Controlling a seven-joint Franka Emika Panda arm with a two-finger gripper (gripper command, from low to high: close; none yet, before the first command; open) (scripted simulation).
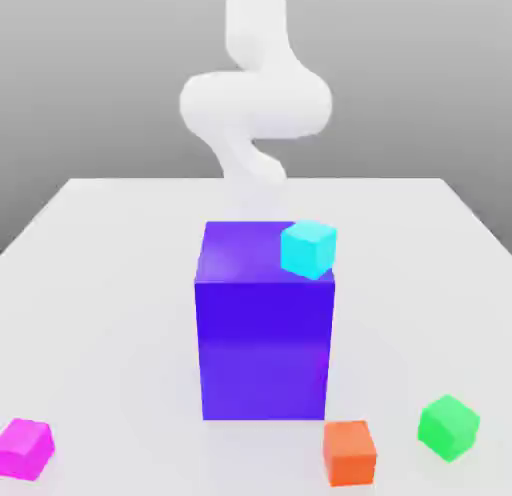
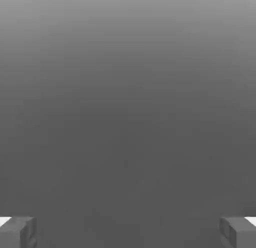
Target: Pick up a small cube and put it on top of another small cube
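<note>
Jaws stand spread wide on your gripper [image 2: 128, 232], nothing between them; find the magenta cube [image 1: 24, 449] at the table's [image 1: 100, 284] near corner, well apart from the green cube [image 1: 448, 426]

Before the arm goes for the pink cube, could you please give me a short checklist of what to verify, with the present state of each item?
1. Gripper open with nothing between its fingers: ok.
2. Pink cube free on the table, nothing on it: ok.
3. Green cube top bare, ready to take a cube: ok.
4. Orange cube apart from the green cube: ok, though close by.
5. Tall blue block with cyan cube on top stands between the arm and the front cubes: not ok, go around.
6. Gripper lined up over the pink cube: not ok.
</note>
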